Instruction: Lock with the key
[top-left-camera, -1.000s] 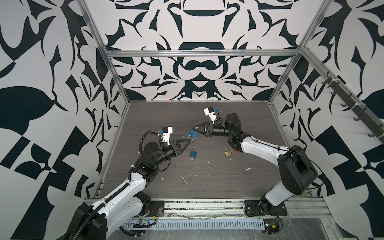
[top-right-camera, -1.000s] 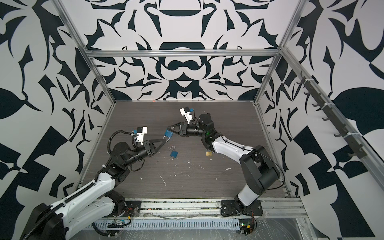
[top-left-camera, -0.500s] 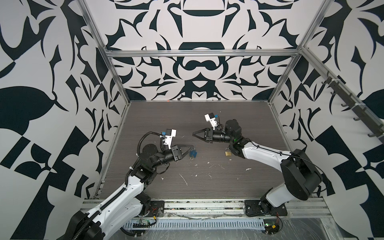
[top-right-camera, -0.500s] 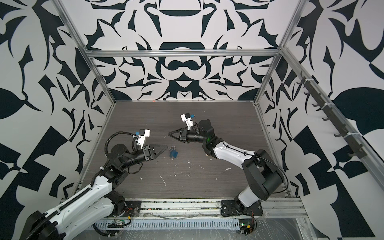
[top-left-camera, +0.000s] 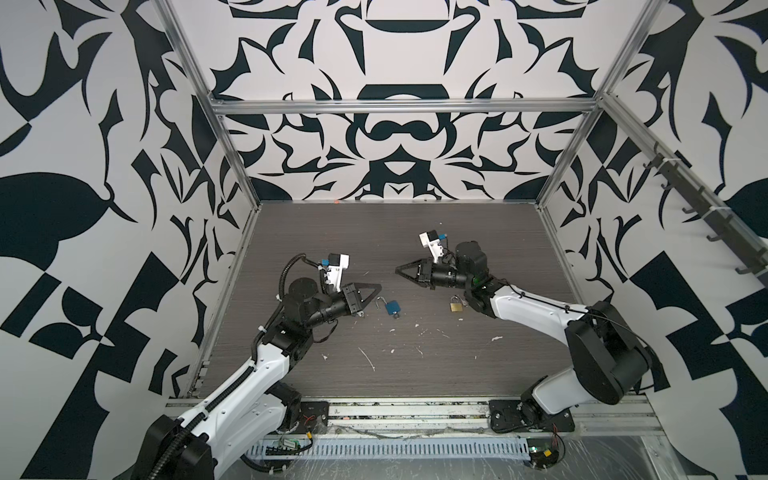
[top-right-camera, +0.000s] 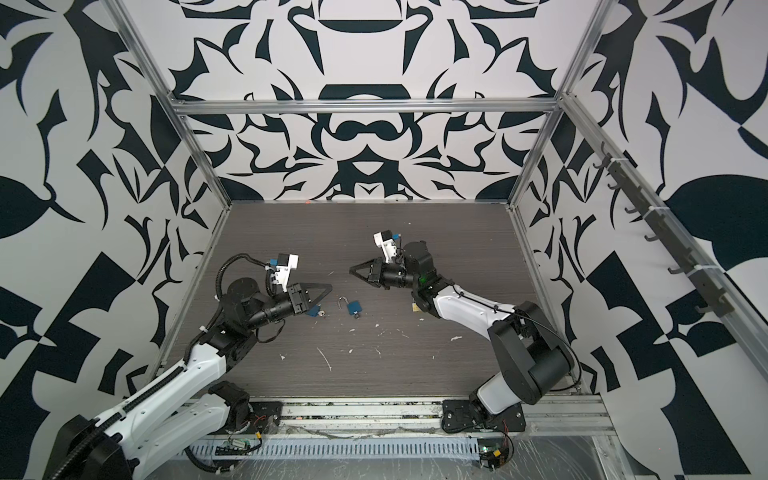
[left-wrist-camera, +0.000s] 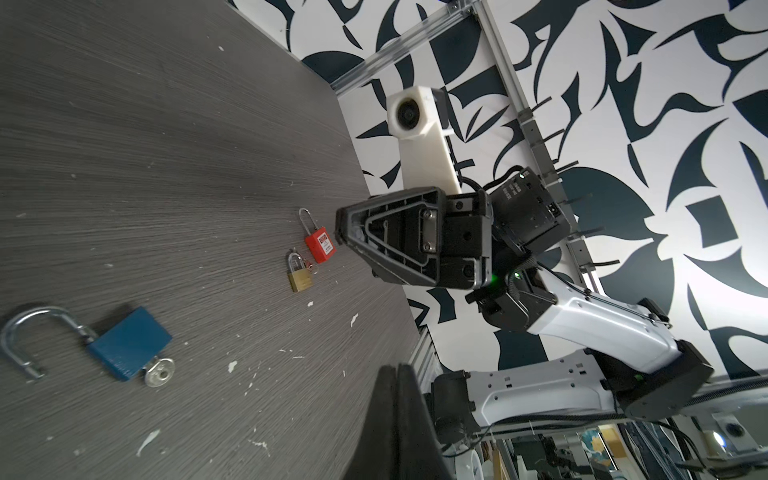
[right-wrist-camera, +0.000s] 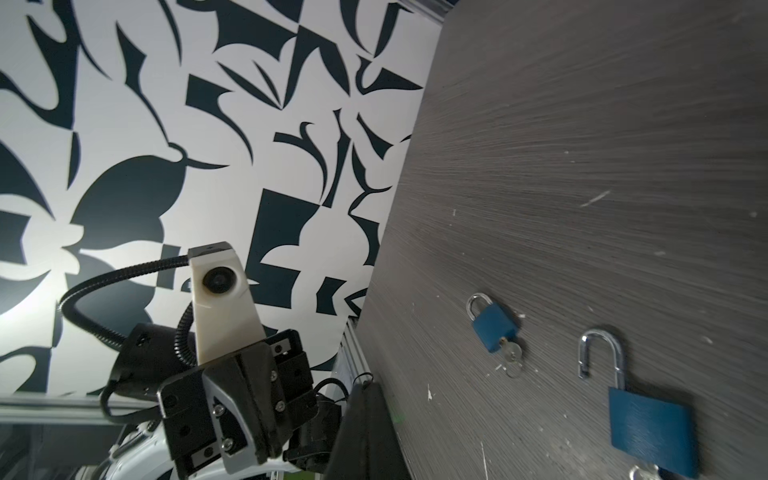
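Both pincers are seen closed, with nothing gripped, above the dark wood-grain worktop (top-left-camera: 374, 232). In both top views the left pincer (top-left-camera: 376, 287) is held left of centre with its tip pointed right. The right pincer (top-left-camera: 399, 270) is held just right of centre and a little higher in the frame, with its tip pointed left. The two tips are near each other but apart.

The open blue padlock (top-left-camera: 392, 308) is laid flat on the worktop near the centre of the frame, just right of and below the left pincer's tip, and is not touched by it. Its steel shackle (left-wrist-camera: 39, 311) is swung out of the body, with one end free. A silver key (left-wrist-camera: 160, 372) is seen seated in the base of the body in the left wrist view.

A smaller blue padlock (right-wrist-camera: 496, 326), with its shackle closed and a small key (right-wrist-camera: 514, 354) in it, is shown near the open one in the right wrist view. In a top view it is largely hidden under the left pincer.

A brass padlock (top-left-camera: 456, 306) is laid right of centre, under the right arm's wrist. A red padlock (left-wrist-camera: 320, 246) is seen just beside it in the left wrist view. Both have closed shackles. White flecks (top-left-camera: 368, 357) are scattered across the lower part of the worktop.
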